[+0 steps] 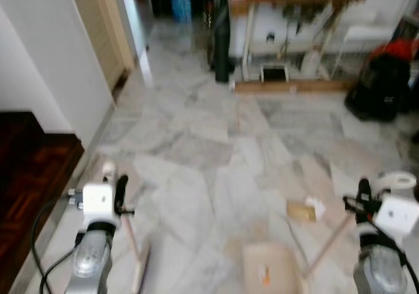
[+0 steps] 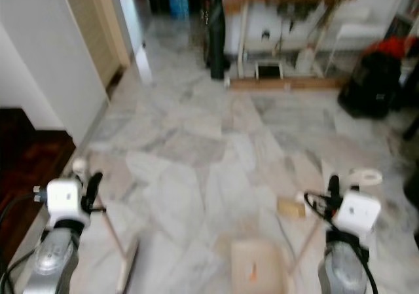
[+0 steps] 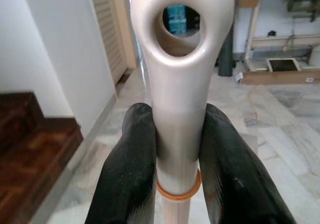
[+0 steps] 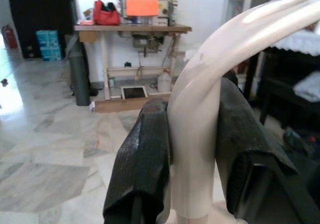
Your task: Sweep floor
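From the head cameras, the left gripper (image 1: 120, 192) holds a pale broom with a thin wooden pole (image 1: 131, 241) slanting down to the grey-veined marble floor (image 1: 196, 143); the right gripper (image 1: 362, 196) carries a beige long-handled dustpan (image 1: 270, 268), its pan resting beside a small brown paper scrap (image 1: 302, 210). In the left wrist view, both fingers (image 3: 127, 174) clamp the broom's cream looped grip. In the right wrist view, the fingers (image 4: 145, 159) pinch the dustpan's curved handle. A hurried stroke could flick the scrap past the pan.
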Controlling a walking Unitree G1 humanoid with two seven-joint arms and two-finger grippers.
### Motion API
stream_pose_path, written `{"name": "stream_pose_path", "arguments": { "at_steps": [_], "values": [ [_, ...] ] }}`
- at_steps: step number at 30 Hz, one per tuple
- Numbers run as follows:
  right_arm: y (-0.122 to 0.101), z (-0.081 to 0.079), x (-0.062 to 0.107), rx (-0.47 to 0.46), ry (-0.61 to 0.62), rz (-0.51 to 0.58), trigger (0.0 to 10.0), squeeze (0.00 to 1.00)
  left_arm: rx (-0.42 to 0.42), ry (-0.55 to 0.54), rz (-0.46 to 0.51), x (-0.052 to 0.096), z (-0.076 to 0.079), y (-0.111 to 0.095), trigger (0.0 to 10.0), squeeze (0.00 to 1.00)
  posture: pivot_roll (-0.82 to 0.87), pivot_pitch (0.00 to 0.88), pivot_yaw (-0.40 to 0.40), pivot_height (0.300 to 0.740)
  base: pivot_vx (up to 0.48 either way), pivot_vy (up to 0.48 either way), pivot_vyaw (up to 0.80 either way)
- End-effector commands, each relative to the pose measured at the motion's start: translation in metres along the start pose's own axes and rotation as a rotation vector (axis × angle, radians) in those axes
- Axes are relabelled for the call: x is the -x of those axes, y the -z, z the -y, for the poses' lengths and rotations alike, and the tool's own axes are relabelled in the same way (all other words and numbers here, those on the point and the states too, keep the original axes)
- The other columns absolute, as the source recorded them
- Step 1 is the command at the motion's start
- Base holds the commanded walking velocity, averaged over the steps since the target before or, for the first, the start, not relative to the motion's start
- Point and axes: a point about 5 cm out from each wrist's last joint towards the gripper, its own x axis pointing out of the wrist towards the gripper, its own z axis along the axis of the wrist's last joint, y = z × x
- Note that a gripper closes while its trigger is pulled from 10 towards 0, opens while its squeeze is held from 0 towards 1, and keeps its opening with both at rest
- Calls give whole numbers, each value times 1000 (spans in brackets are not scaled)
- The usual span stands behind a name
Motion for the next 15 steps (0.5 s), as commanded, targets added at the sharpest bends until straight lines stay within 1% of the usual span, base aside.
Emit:
{"name": "stream_pose_path", "arguments": {
  "at_steps": [1,8,15],
  "values": [
    [-10,-5,-4,-16,-10,47,10000,0,-27,-7,33,-3,-5,-8,10000,0,-33,0,-4,740,296,0,0],
    [-13,-6,-6,-25,-11,64,10000,0,-28,-5,31,-2,-6,-7,10000,0,-35,0,-4,740,294,0,0],
    [-14,-2,-8,-18,-10,65,10000,0,-32,-11,35,-1,-6,-7,10000,0,-35,0,-8,740,296,0,0]
  ]
}}
